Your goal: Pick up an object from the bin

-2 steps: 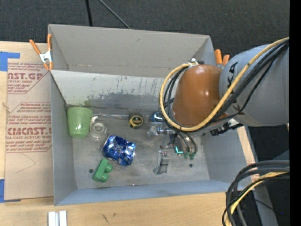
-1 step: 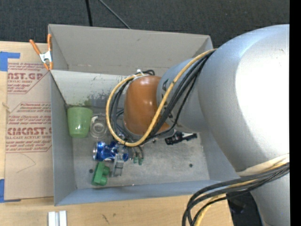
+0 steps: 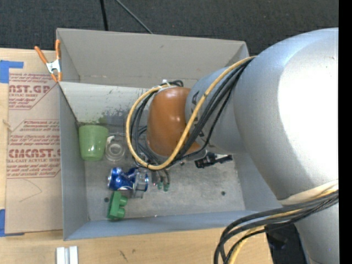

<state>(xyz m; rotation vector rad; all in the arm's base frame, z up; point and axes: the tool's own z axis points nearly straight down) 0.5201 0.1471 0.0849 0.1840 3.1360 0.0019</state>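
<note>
Fingers first: we see two short tips hanging below the wrist, apart from each other with bare bin floor between them. We read them as open, with nothing held.

Largest in view is the silver arm. It comes in from the right and covers the right side of the grey bin. Its orange cover hangs over the middle of the floor, with yellow and black cables looped round its left side, hiding whatever lies under them.

A pale green cup lies against the left wall. Just right of it sits a small clear round thing.

Nearer to us, on the near-left part of the floor, lies a blue crumpled thing. It is the thing closest to the fingers, just left of the left tip; whether they touch we cannot tell.

A small green block lies by the near wall, just near of the blue thing. Right of the fingers a small black piece shows under the arm; whether it belongs to the robot we cannot tell.
</note>
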